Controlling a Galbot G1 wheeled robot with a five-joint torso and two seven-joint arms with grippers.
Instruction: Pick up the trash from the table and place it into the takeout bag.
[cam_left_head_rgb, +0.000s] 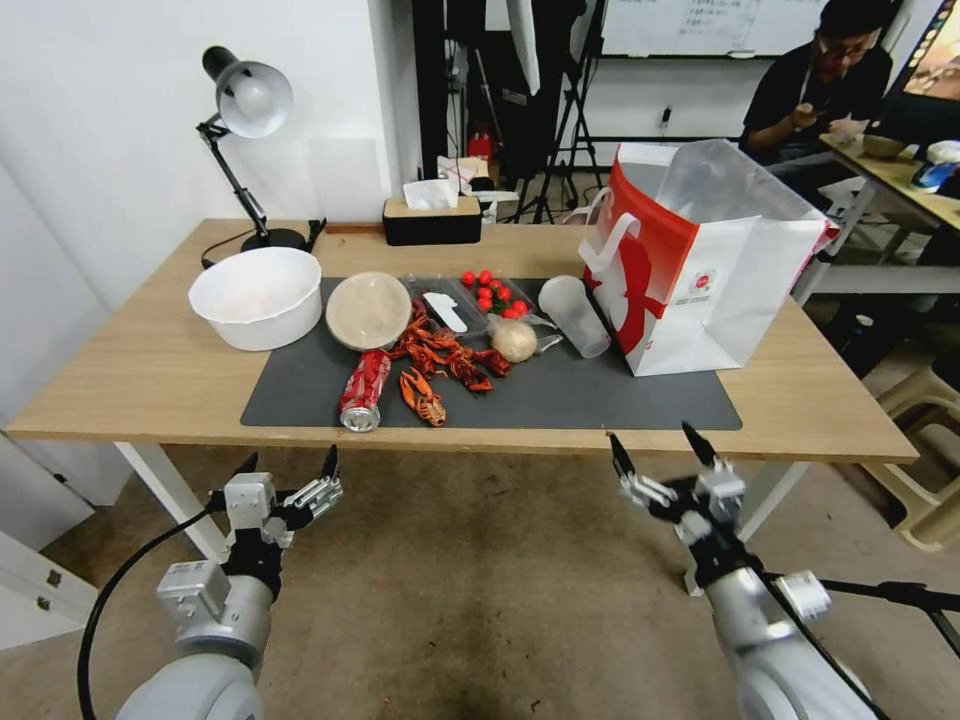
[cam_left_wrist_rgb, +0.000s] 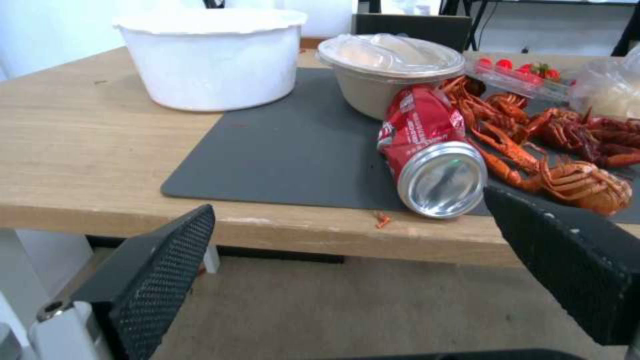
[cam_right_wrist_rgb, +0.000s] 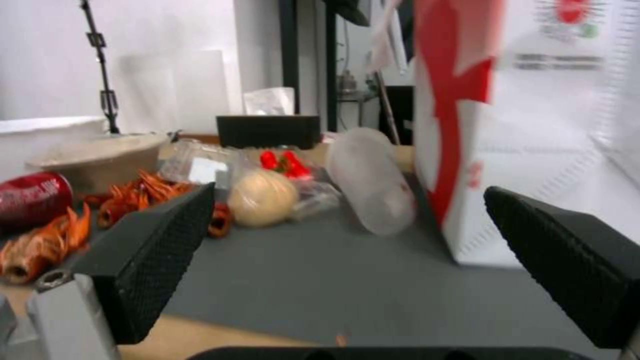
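Note:
On the table (cam_left_head_rgb: 140, 370), a crushed red soda can (cam_left_head_rgb: 364, 390) lies on its side at the dark mat's front edge, with a lidded round beige bowl (cam_left_head_rgb: 368, 310) just behind it. A beige ball in clear wrap (cam_left_head_rgb: 515, 340) and a clear plastic cup (cam_left_head_rgb: 575, 315) on its side lie mid-mat. The white and red takeout bag (cam_left_head_rgb: 710, 270) stands upright at the right. My left gripper (cam_left_head_rgb: 289, 462) hangs open below the table's front edge, facing the can (cam_left_wrist_rgb: 433, 160). My right gripper (cam_left_head_rgb: 655, 440) is open too, low before the table, facing the cup (cam_right_wrist_rgb: 370, 180) and the bag (cam_right_wrist_rgb: 533, 135).
Red crayfish (cam_left_head_rgb: 440, 365) lie beside the can. A large white bowl (cam_left_head_rgb: 260, 297) sits at the mat's left, and a clear tray of red tomatoes (cam_left_head_rgb: 495, 293) lies behind the ball. A black tissue box (cam_left_head_rgb: 432, 220) and a desk lamp (cam_left_head_rgb: 245, 110) stand at the back.

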